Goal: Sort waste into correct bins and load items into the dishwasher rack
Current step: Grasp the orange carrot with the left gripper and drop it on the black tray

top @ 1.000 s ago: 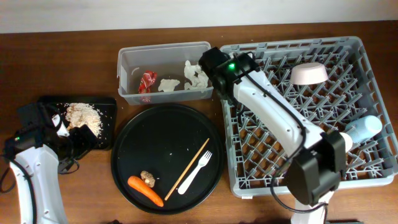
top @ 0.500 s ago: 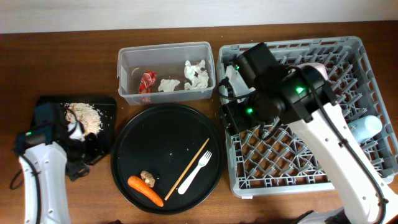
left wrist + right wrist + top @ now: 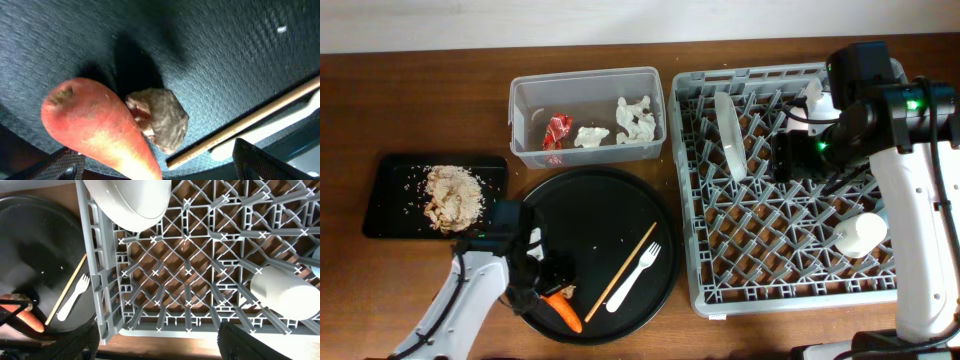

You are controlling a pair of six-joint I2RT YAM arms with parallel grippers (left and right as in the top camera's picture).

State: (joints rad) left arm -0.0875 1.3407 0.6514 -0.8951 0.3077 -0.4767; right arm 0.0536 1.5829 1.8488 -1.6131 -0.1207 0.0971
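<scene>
My left gripper [image 3: 548, 285] hangs open low over the round black tray, its fingers astride the orange carrot [image 3: 95, 125]. The small brown lump [image 3: 160, 120] touches the carrot. Chopstick [image 3: 250, 120] and white fork [image 3: 635, 278] lie just to the right. My right gripper [image 3: 785, 155] is open and empty above the grey dishwasher rack [image 3: 710, 290]. The pale plate [image 3: 728, 135] stands on edge between tines, and a white cup [image 3: 860, 235] lies in the rack. The clear tub [image 3: 525, 150] holds the red wrapper [image 3: 558, 130] and tissues [image 3: 635, 118]. Crumbs [image 3: 453, 195] lie in a heap on the black tray [image 3: 385, 215].
The round black tray [image 3: 590, 215] sits between the black tray and the rack, its rim close to the rack's left wall. The right arm spans the rack's right side and hides part of it. Bare wooden table [image 3: 420, 100] lies at the back left.
The left arm swung from the black tray to the carrot on the round tray. The right arm moved up and to the right over the rack, opening wider, and the plate now stands uncovered.
</scene>
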